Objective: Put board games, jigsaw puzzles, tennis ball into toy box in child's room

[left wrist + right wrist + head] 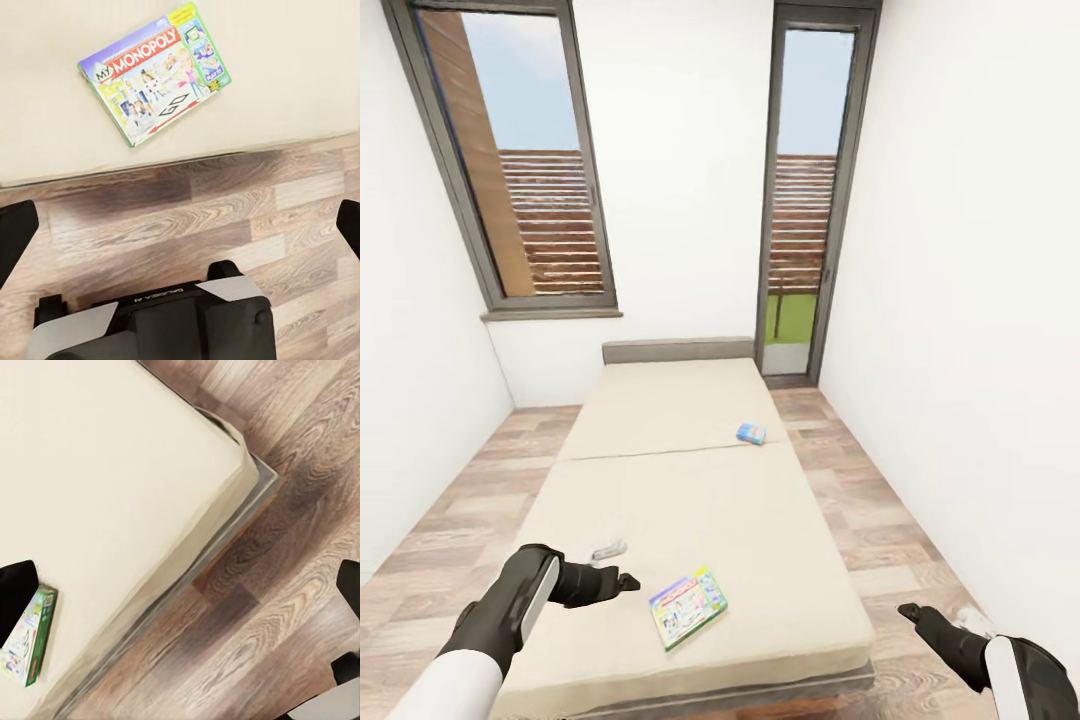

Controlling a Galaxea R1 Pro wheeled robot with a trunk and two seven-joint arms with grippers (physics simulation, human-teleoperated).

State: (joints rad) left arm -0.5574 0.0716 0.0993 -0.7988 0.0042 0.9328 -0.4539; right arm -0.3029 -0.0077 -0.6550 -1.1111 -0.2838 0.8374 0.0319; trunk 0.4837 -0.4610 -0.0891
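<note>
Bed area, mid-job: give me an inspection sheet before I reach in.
Surface: beige bed, bare mattress.
Job's things: Monopoly board game flat near the foot edge; small blue box farther up, right side.
Clutter: small white-grey object on the mattress, cannot identify.
Tools: left tool open, over the floor short of the Monopoly box; right tool over the floor, state unclear.
Cables: nothing seen.
Surroundings: wood floor, white walls, two windows.
</note>
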